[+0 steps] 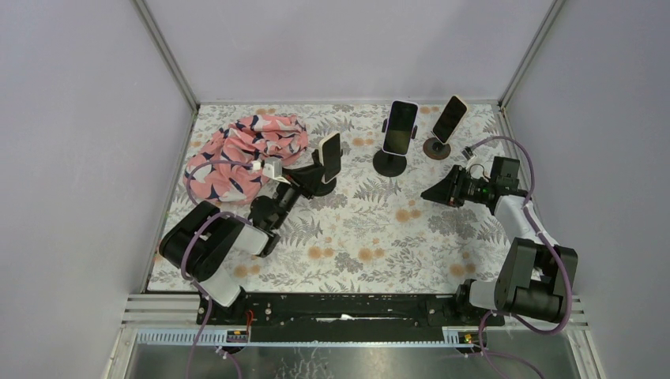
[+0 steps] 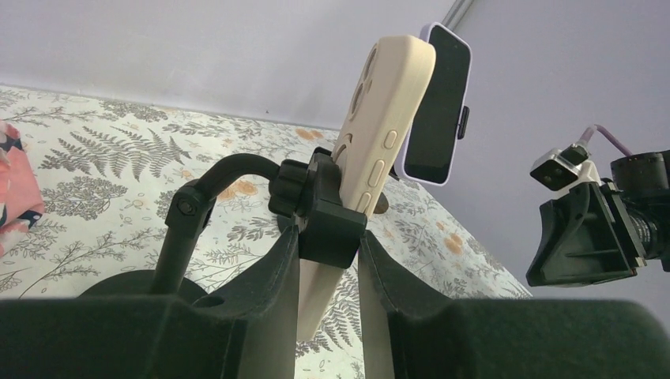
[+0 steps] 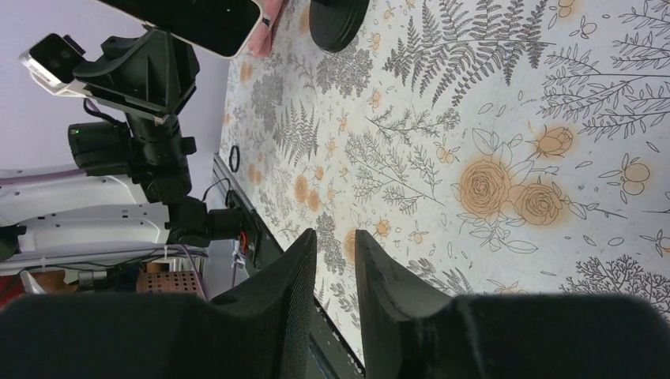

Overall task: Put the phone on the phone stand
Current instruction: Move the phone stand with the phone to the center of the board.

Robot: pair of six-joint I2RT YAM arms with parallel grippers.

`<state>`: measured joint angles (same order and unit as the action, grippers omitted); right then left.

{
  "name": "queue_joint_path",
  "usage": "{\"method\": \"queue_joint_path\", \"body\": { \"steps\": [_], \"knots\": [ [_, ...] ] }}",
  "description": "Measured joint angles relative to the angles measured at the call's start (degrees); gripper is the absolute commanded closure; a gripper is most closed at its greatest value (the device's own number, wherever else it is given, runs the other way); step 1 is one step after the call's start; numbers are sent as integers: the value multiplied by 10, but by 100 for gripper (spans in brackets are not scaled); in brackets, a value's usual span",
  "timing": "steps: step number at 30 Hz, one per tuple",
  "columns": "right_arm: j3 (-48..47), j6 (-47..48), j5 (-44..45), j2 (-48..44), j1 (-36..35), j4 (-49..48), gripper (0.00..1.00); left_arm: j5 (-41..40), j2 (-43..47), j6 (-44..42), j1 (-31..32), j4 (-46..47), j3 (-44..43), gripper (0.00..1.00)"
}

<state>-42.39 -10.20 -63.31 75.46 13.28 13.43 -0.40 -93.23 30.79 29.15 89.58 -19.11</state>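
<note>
The left gripper is closed on the clamp of the phone stand. The phone stands nearly upright, seated in the clamp of the phone stand, and the clamp is wedged between the same fingertips. Just to this gripper's left lies the pink cloth, which runs out to the table's left edge, so there is little room on that side. Beyond its fingertips stand the second stand and third stand, close to the far wall. To its right, bare table reaches all the way to the near edge.

The right gripper hovers over the table with its fingers a narrow gap apart and nothing between them. The third stand is just beside it on the far side, and the table's right edge lies close behind its wrist. Ahead of its fingertips, open table stretches toward the left gripper, well apart from it.

There are three phones: the phone, the second phone and the third phone. There are three stands, each carrying one phone. There is one cloth, and there are two grippers.
</note>
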Motion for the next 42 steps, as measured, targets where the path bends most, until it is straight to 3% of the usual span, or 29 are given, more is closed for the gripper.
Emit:
{"method": "queue_joint_path", "body": {
  "steps": [13,29,35,40,42],
  "knots": [
    [3,2,-38,0,20,-5,68,19,-8,24,-11,0,-8,59],
    [6,1,-52,0,24,-11,67,22,-5,45,-15,-5,3,46],
    [6,1,-54,0,24,-13,64,36,11,49,-15,-6,11,24],
    [6,1,-54,0,25,-15,58,55,53,53,-15,-8,31,13],
    [6,2,-58,0,25,-15,54,62,82,56,-15,-14,42,2]
  ]
}}
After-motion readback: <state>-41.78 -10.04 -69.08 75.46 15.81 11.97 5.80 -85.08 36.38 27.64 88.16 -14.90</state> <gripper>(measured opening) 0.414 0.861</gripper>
